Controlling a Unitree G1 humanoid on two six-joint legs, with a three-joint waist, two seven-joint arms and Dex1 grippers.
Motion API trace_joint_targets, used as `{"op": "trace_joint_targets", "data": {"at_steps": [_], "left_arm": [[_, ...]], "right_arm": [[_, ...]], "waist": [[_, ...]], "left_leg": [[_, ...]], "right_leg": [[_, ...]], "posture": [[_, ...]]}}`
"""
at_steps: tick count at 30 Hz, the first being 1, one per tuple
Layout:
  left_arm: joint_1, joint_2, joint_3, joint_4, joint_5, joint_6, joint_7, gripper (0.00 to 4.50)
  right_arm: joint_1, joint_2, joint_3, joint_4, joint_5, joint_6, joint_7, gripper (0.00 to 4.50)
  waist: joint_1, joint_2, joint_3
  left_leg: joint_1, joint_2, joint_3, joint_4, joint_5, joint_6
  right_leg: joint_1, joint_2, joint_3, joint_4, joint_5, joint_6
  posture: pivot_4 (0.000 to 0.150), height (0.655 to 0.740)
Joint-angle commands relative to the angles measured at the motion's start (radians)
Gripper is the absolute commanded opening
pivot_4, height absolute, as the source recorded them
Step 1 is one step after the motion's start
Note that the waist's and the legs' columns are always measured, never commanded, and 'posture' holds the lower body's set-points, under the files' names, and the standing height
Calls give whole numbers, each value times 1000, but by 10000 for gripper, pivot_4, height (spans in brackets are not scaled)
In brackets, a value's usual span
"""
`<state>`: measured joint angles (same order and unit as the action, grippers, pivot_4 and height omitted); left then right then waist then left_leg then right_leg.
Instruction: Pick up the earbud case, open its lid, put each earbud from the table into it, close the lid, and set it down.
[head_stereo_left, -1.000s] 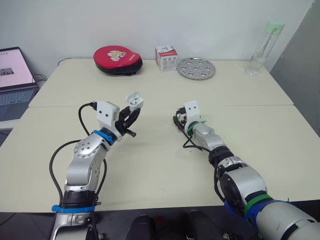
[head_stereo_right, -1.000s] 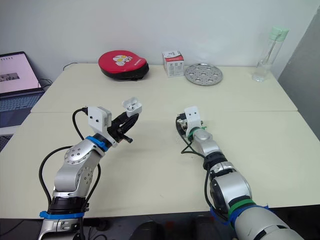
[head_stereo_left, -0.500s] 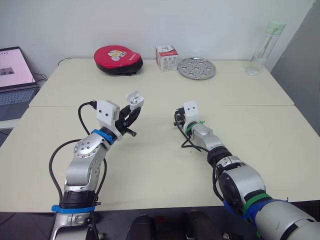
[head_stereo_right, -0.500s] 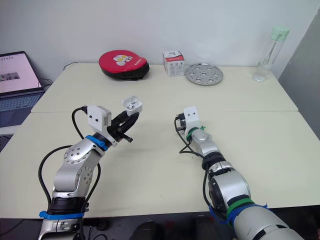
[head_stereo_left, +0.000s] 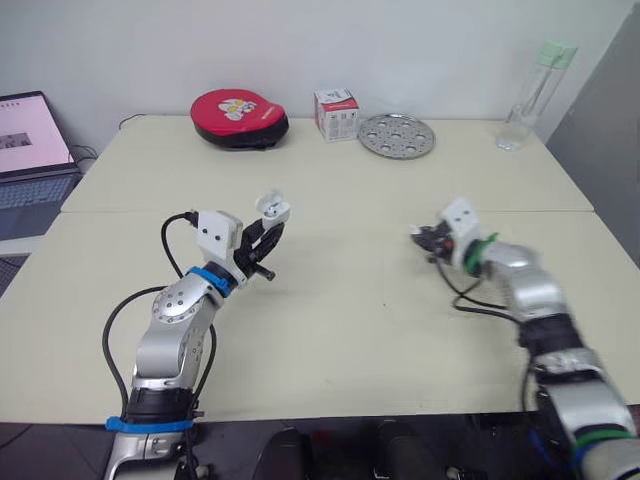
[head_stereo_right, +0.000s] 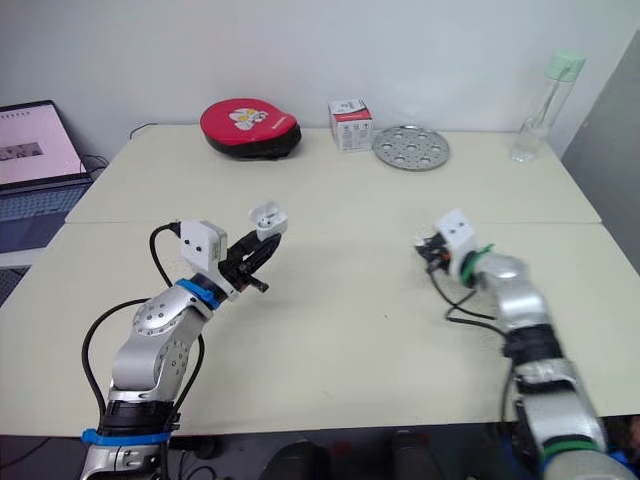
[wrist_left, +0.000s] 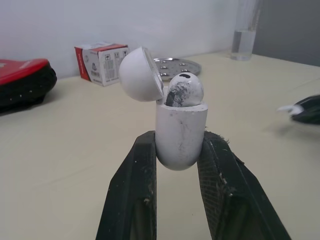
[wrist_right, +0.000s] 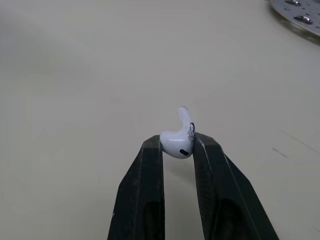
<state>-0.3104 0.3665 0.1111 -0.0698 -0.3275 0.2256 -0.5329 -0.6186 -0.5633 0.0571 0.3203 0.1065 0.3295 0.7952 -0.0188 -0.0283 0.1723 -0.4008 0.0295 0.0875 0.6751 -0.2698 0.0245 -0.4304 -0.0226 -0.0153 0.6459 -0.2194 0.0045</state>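
White glossy plastic, likely light and slippery. The earbud case (wrist_left: 180, 131) is clamped by its lower body in the left gripper (head_stereo_left: 260, 243) fingers, raised off the surface (head_stereo_left: 350, 310). Its lid (wrist_left: 140, 75) is hinged open and one earbud (wrist_left: 184, 90) is seated. Well off to the case's right, the right gripper (wrist_right: 177, 141) fingers pinch the second earbud (wrist_right: 176, 145) by its bulb, stem free. It's small and rigid and probably squirts out if you squeeze hard. Hold the bulb, and grip the case low so the lid stays clear.

table (head_stereo_left: 350, 310) open mid & front, red pouch (head_stereo_left: 238, 105), box (head_stereo_left: 337, 114), metal disc (head_stereo_left: 397, 135), bottle (head_stereo_left: 531, 88) lined at far edge, laptop (head_stereo_left: 30, 160) far left
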Motion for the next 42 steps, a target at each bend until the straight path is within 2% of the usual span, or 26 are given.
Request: {"op": "trace_joint_targets", "data": {"at_steps": [1, 6, 10, 17, 23, 27, 34, 38, 41, 42], "left_arm": [[-12, -15, -13, -25, 7, -39, 1, 7717], [-4, -21, -23, -24, 5, -46, -10, 7717], [-6, -18, -25, -15, 6, -47, -19, 7717], [-25, -20, -44, 1, 10, -48, -44, 7717], [-38, -20, -41, 10, 11, -45, -51, 7717], [-30, -15, -34, 4, 9, -44, -54, 7717], [-19, -9, -26, -4, 6, -41, -51, 7717], [-22, -11, -27, 6, 8, -45, -52, 7717], [-28, -13, -29, 9, 10, -45, -52, 7717], [-29, -13, -29, 9, 10, -45, -51, 7717]], "right_arm": [[113, -103, -67, -189, 82, 96, 96, 4343], [352, -225, -187, -310, 122, 106, 126, 4343], [522, -269, -259, -392, 136, 122, 115, 4343], [623, -274, -315, -412, 134, 138, 69, 4343], [656, -276, -305, -414, 127, 140, 65, 23947], [660, -272, -332, -448, 160, 161, 67, 23947], [543, -246, -448, -485, 354, 312, 52, 23947], [516, -268, -400, -491, 308, 250, 55, 23947], [540, -303, -329, -500, 236, 200, 66, 18073], [549, -312, -309, -502, 216, 188, 67, 14862]], "waist": [[-1, 0, 0], [1, 0, 0], [4, -1, 0], [6, -1, 0], [14, -1, 0], [17, -1, 0], [18, -1, 0], [19, -1, 0], [19, -1, 0], [19, -1, 0]], "left_leg": [[0, 0, 0, 0, 0, 0], [1, 0, 1, 0, 0, 0], [1, 0, 2, 1, 0, 0], [1, 0, 2, 1, 0, 0], [1, 0, 2, 1, 0, 0], [1, 0, 1, 1, 0, 0], [1, 0, 1, 1, 0, 0], [0, 0, 1, 1, 0, 0], [0, 0, 1, 1, 0, 0], [0, 0, 1, 1, 0, 0]], "right_leg": [[0, 1, 0, 0, 0, 0], [0, 1, 1, 0, -3, 4], [0, 1, 2, -1, -3, 5], [0, 1, 2, 0, -3, 5], [0, 2, 2, -1, -3, 5], [1, 2, 2, -1, -3, 5], [1, 2, 2, 0, -3, 5], [1, 2, 2, -1, -3, 5], [1, 2, 2, -1, -3, 5], [1, 2, 2, -1, -3, 5]], "posture": [[1500, 7400], [1500, 7400], [1500, 7400], [1500, 7400], [1500, 7400], [1500, 7400], [1500, 7400], [1500, 7400], [1500, 7400], [1500, 7400]]}}
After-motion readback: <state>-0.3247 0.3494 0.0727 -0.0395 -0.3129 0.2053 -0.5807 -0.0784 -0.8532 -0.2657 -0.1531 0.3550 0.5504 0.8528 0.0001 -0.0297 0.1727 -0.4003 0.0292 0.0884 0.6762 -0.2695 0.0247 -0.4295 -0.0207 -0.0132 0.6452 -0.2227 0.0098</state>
